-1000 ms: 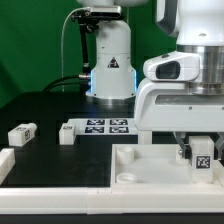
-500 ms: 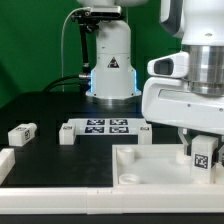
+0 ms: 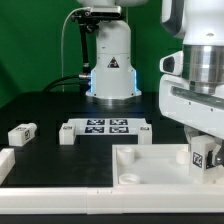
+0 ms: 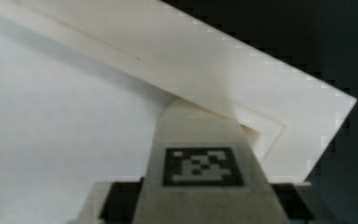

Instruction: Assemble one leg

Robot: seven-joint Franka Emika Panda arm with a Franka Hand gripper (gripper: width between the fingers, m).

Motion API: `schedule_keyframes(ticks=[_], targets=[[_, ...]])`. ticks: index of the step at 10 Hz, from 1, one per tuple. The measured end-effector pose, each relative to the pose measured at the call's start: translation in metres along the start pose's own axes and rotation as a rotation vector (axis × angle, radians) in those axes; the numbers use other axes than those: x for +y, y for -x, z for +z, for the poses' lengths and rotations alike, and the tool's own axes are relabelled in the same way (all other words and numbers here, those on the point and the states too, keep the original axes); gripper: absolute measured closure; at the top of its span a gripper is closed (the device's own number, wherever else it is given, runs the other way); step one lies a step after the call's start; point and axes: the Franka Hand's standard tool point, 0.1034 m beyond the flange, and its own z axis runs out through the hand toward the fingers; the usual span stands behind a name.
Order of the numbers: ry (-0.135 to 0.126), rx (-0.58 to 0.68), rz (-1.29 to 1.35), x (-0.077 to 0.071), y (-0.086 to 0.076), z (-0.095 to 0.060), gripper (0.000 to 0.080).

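**Leg being turned in the panel's corner**

The hand (image 3: 203, 150) is seen at the exterior view's right edge, pinching the leg (image 3: 202, 155) — the tagged white block is gripped between the fingers, its black-and-white tag facing the camera. From the wrist view the leg (image 4: 206, 170) is shown held squarely between the two finger pads, with the corner of the square panel (image 4: 87, 140) spread out beneath it. The leg's lower end is already down in the panel's socket.

The step in hand is judged to be the screwing of this leg into a corner socket of the panel (image 3: 150, 172). To be done well, the leg should be kept upright and centred in the socket as it is turned, and the grip should not be released until the leg is felt to be engaged — a tilted leg would likely jam against the raised rim. The near corner socket (image 3: 129, 180) is visible as a round recess; the one under the hand is hidden by the arm.

Further out, a black bench (image 3: 40, 110) carries the rest: the marker board (image 3: 108, 127) lying flat near the middle, a spare leg (image 3: 22, 133) well apart at the exterior view's left, another small white block (image 3: 67, 136) just beside the board, and a white part (image 3: 6, 164) cut off at the left edge. Behind, the arm's base (image 3: 110, 75) stands against a green backdrop.
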Motion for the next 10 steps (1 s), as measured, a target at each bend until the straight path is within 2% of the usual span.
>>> schedule_keyframes(ticks=[2, 3, 4, 5, 7, 10], targets=[[-0.001, -0.005, 0.022, -0.0001, 0.0006, 0.0, 0.0509], [-0.003, -0.006, -0.023, -0.0004, 0.0006, -0.0001, 0.0339], [-0.02, -0.012, -0.063, -0.0024, 0.0005, -0.0004, 0.0191], [-0.024, -0.009, -0.17, -0.0034, 0.0022, -0.0007, 0.0162], [-0.035, 0.001, -0.515, -0.004, 0.0031, 0.0001, 0.0153], [-0.032, 0.004, -0.848, -0.004, 0.0059, 0.0002, 0.015]])
